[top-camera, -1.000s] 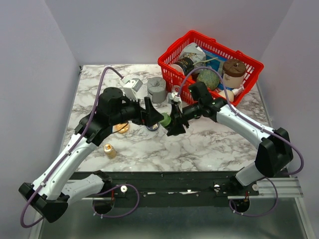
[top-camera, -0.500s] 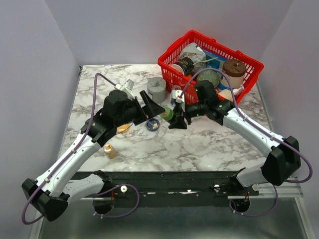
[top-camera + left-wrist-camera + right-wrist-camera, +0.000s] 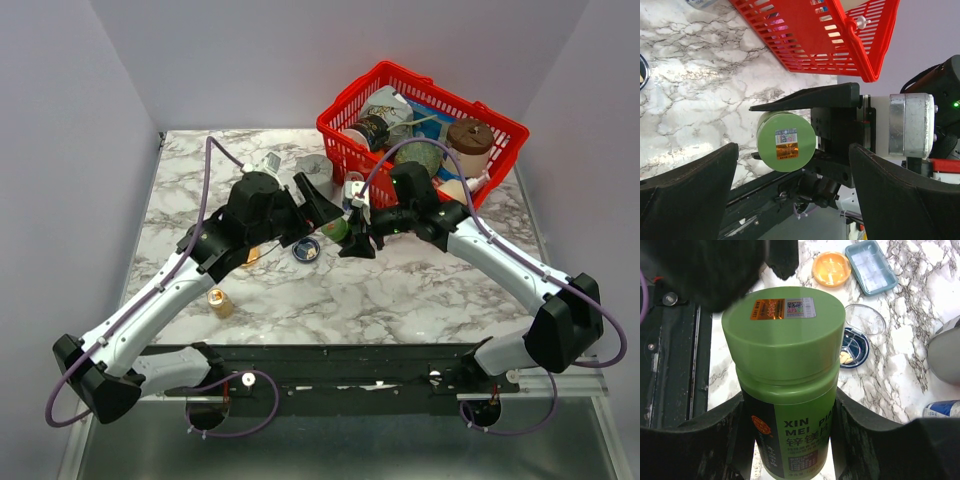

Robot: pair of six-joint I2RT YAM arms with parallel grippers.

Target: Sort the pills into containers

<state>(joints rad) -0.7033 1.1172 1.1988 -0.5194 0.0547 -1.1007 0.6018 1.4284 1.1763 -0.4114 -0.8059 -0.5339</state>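
My right gripper is clamped round the green plastic pill bottle. My left gripper gapes wide, empty, facing its round green cap. I should centre squarely on the cap before closing. The small orange dish and dark blue dish sit on the marble tabletop below.

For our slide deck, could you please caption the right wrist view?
Right pincer grips capped green bottle over marble table; orange dish and dark blue dish beyond.
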